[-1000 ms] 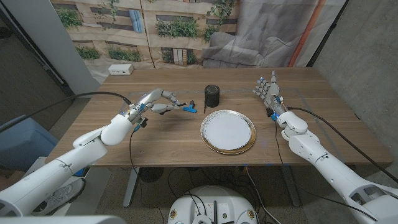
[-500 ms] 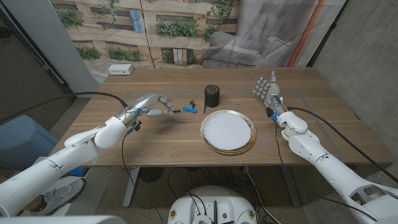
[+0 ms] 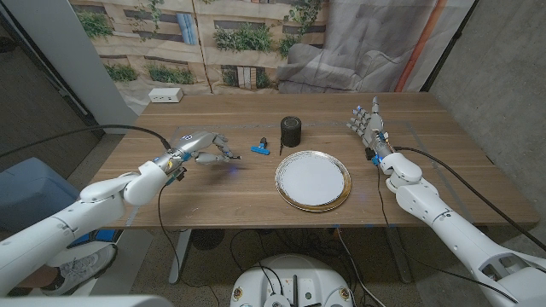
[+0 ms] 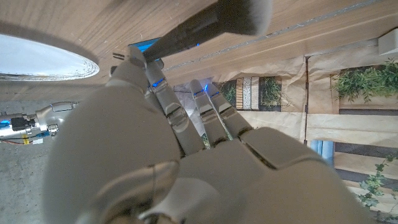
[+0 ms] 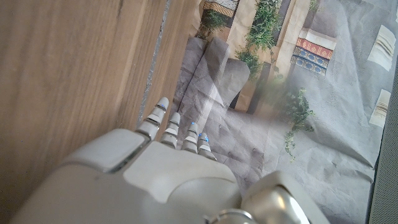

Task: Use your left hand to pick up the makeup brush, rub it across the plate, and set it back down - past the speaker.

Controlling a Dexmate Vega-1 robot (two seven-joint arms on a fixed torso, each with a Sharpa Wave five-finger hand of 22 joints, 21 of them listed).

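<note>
A blue object lies on the table just left of the black speaker (image 3: 292, 130). My left hand (image 3: 205, 147) hovers to the left of it, fingers pinched around the dark-handled makeup brush. The left wrist view has the brush (image 4: 205, 25) in the fingers (image 4: 205, 118) and an edge of the plate (image 4: 43, 59). The silver-rimmed white plate (image 3: 312, 181) sits in front of the speaker. My right hand (image 3: 368, 124) stands upright at the right with fingers spread, empty.
A white box (image 3: 165, 95) sits at the table's far left corner. Bare wood (image 3: 239, 188) stretches between my left hand and the plate. The right wrist view looks along my right hand (image 5: 155, 168) past the table's edge (image 5: 158, 56) to a draped backdrop.
My left hand kept hold of the brush and drew back to the left. The right hand has not moved.
</note>
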